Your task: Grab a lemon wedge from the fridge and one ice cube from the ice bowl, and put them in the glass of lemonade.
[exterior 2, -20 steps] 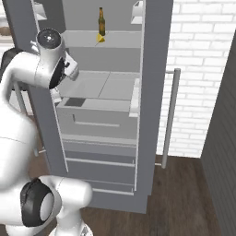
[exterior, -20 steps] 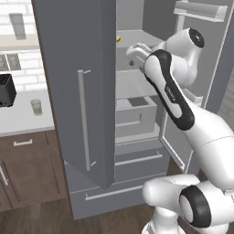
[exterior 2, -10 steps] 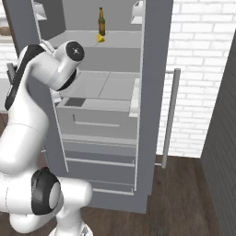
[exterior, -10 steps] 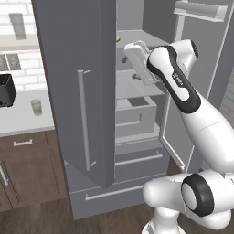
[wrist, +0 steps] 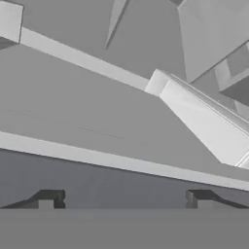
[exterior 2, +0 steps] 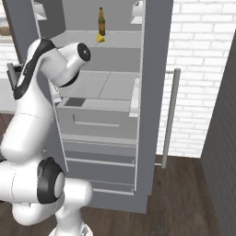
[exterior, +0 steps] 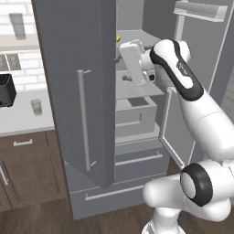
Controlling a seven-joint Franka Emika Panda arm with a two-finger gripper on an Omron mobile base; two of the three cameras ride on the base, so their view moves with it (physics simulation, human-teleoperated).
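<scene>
I've got the pincer (wrist: 124,197) spread wide and empty in front of the tall grey two-door fridge (exterior: 82,91) — the small bright yellow lemon wedge (exterior 2: 100,38) sits 1 shelf up beside the brown bottle (exterior 2: 101,21), so I'd rise and approach level.

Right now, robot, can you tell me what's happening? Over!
Gripper open, empty, in front of the fridge. Lemon wedge on top shelf beside the brown bottle, not grabbed yet. Nothing blocking it. Over.
</scene>
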